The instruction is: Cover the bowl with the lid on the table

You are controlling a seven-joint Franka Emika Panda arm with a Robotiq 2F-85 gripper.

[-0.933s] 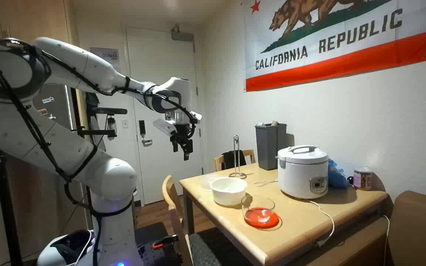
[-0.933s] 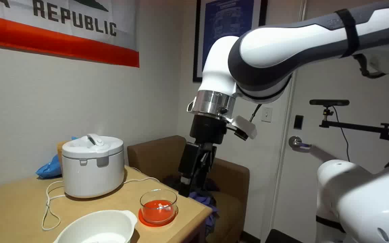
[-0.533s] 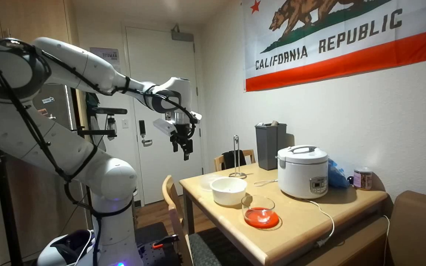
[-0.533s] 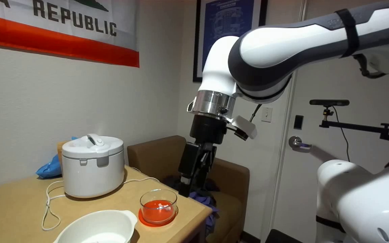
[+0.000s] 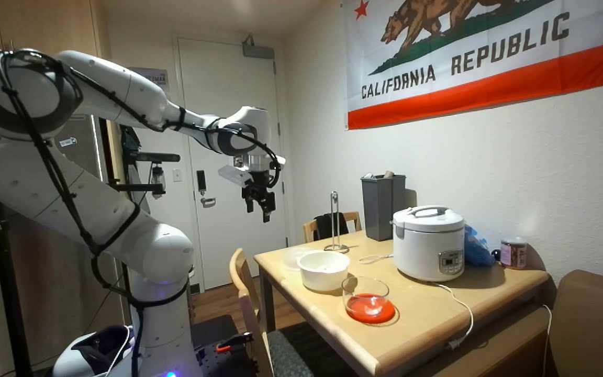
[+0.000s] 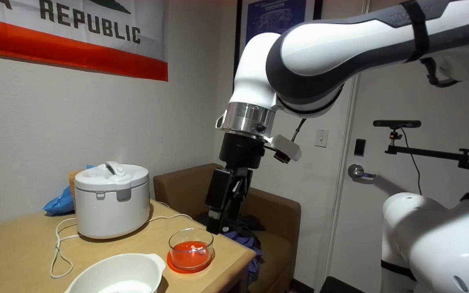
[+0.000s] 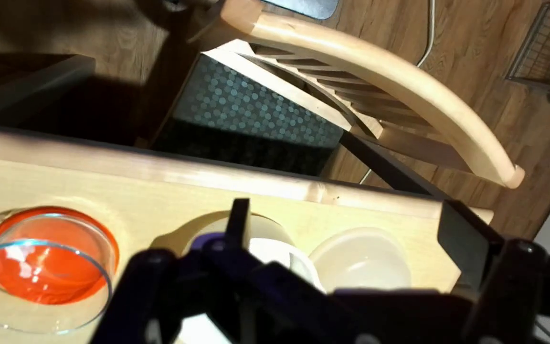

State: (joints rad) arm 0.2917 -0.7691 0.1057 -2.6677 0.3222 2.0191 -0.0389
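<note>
The off-white bowl (image 5: 323, 277) stands upright and uncovered on the table. Its near part is cut off in an exterior view (image 6: 108, 270), and my gripper partly covers it in the wrist view (image 7: 275, 253). The pale translucent lid (image 5: 292, 257) lies flat on the table beside the bowl, at the table's end. It shows between my fingers in the wrist view (image 7: 361, 258), its lower part hidden by the gripper. My gripper (image 5: 258, 210) is open and empty, well above the table. Its fingers are spread wide in the wrist view (image 7: 354, 222) and overlap in an exterior view (image 6: 221, 228).
A clear glass bowl (image 5: 364, 289) stands with a red lid (image 5: 372, 310) at its base, beside the off-white bowl. A white rice cooker (image 5: 427, 251) stands near the wall with its cord. A metal stand (image 5: 335, 225), a grey bin (image 5: 380, 209) and chairs (image 7: 389, 71) are around the table.
My gripper has moved a little upward in both exterior views, to the left in one and slightly to the right in the other. It stays open. The objects on the table have not moved.
</note>
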